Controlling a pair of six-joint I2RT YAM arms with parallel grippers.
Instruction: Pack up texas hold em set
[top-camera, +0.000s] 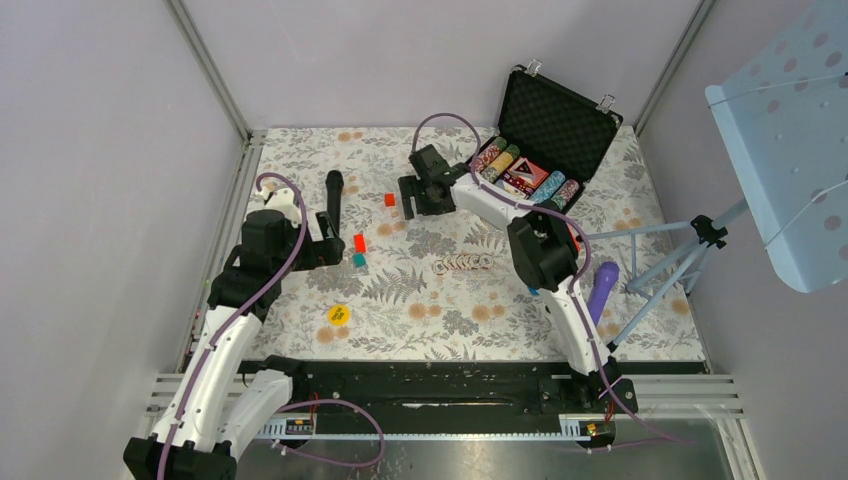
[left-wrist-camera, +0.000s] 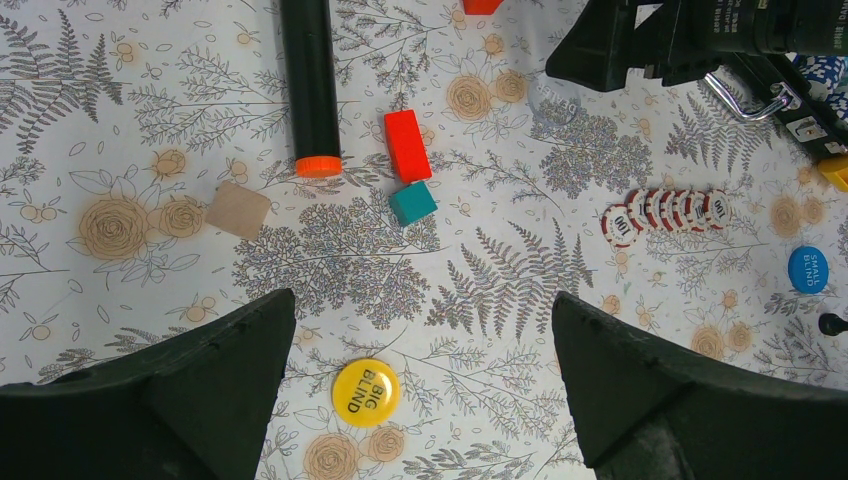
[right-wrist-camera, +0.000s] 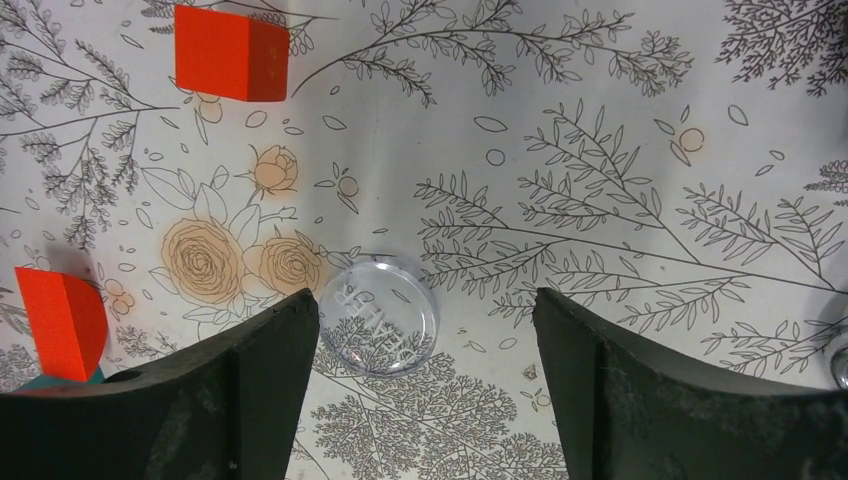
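The black foam-lined briefcase stands open at the back right, with striped chips and card decks inside. A row of red-and-white chips lies on the mat and also shows in the left wrist view. My left gripper is open and empty high over the mat behind the yellow BIG BLIND button. A blue SMALL BLIND button lies to the right. My right gripper is open and empty over a clear round button, which lies close to its left finger.
A black microphone with an orange end, a red block, a teal block and a beige block lie left of centre. Another red block lies near the right gripper. A purple object and a tripod stand at the right.
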